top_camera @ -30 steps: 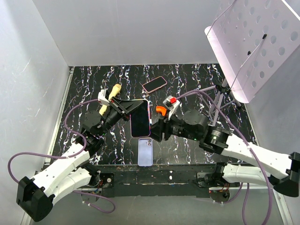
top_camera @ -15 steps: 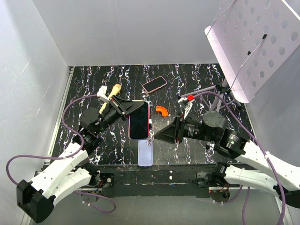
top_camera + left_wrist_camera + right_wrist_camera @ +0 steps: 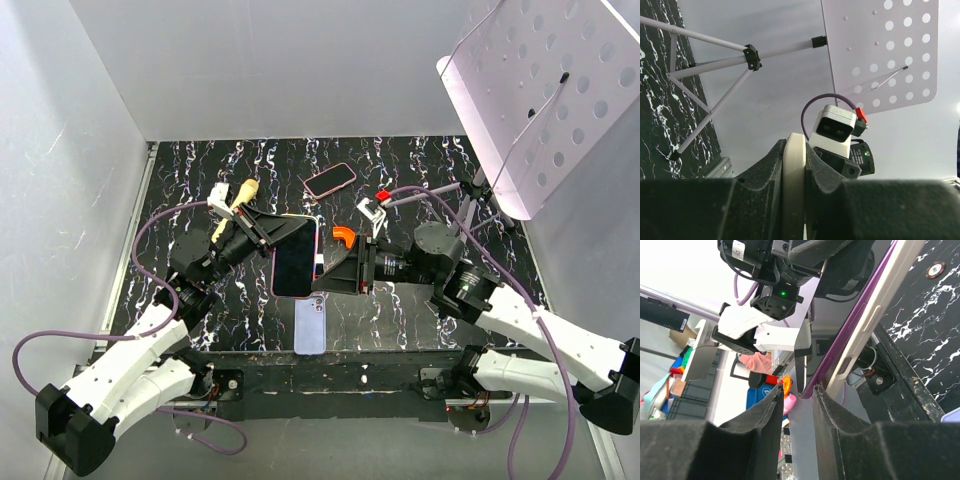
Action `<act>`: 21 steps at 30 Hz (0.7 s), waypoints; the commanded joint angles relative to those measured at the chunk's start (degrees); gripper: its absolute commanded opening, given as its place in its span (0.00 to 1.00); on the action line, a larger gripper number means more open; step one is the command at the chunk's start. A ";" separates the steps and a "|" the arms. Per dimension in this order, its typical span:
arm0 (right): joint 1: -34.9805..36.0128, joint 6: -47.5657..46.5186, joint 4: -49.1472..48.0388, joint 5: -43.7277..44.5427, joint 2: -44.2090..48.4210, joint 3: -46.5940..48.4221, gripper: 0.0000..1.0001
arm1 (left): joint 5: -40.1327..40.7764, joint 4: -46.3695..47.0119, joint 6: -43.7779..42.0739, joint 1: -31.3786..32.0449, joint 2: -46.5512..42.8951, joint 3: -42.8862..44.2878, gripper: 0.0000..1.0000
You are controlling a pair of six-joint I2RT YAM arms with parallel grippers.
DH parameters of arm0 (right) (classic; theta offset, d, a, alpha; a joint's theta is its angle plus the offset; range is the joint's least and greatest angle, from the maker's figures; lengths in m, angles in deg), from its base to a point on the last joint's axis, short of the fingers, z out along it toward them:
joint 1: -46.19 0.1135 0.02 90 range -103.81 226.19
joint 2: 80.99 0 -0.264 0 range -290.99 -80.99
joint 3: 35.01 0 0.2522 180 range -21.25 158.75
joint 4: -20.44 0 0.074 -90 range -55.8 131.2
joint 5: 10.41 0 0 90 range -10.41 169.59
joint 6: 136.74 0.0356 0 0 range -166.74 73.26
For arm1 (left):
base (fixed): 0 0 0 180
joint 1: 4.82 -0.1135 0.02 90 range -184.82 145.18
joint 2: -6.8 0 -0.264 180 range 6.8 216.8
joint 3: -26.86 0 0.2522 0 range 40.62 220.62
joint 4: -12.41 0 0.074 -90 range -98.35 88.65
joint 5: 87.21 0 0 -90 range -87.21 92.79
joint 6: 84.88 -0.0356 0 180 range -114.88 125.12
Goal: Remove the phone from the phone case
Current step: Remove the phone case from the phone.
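Note:
My left gripper (image 3: 284, 232) is shut on the top of a phone (image 3: 295, 262) in a pink-purple case and holds it flat above the table, dark screen to the camera. In the left wrist view its fingers (image 3: 765, 175) clamp the pale edge of the phone (image 3: 794, 165). My right gripper (image 3: 330, 279) is open at the phone's lower right edge. In the right wrist view the purple case rim (image 3: 852, 325) and the phone's silver side (image 3: 880, 305) run up to the right. The case's lower corner sits between my right gripper's (image 3: 796, 397) open fingers.
A lavender phone-shaped thing (image 3: 310, 326) lies back up at the table's near edge. Another pink-rimmed phone (image 3: 330, 180) lies at the back. An orange piece (image 3: 344, 236) and a cream peg (image 3: 241, 195) lie nearby. A perforated music stand (image 3: 540, 100) overhangs the right.
My right gripper drew back to the right, then came left again to the phone's lower right edge. My left gripper tilted the phone slightly.

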 commanded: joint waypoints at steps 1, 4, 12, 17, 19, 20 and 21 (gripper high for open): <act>-0.26 3.47 -9.15 -3.83 -1.87 -0.36 0.36 | -0.50 4.23 0.93 -0.16 -0.69 1.64 0.00; -0.17 4.09 -10.56 -3.49 -3.46 -0.97 0.36 | -0.50 4.84 1.19 -0.16 -0.25 1.81 0.00; -0.18 6.02 -13.55 -0.06 -7.59 -1.85 0.36 | -0.58 4.41 1.64 -0.16 -0.77 1.73 0.00; -1.49 7.69 -16.28 -1.02 -7.68 -2.20 0.01 | -2.78 -0.41 -0.21 -0.16 -1.47 1.90 0.10; -3.24 8.57 -18.72 -3.91 -7.07 -3.08 0.01 | -4.18 -0.52 -1.26 -0.16 -2.52 0.59 0.28; -4.03 9.01 -19.69 -5.31 -6.72 -3.61 0.01 | -4.62 0.27 -1.44 -0.60 -3.40 -0.55 0.38; -5.00 9.53 -20.66 -6.72 -6.45 -3.96 0.01 | -4.45 0.89 -1.44 -0.78 -4.37 -1.43 0.47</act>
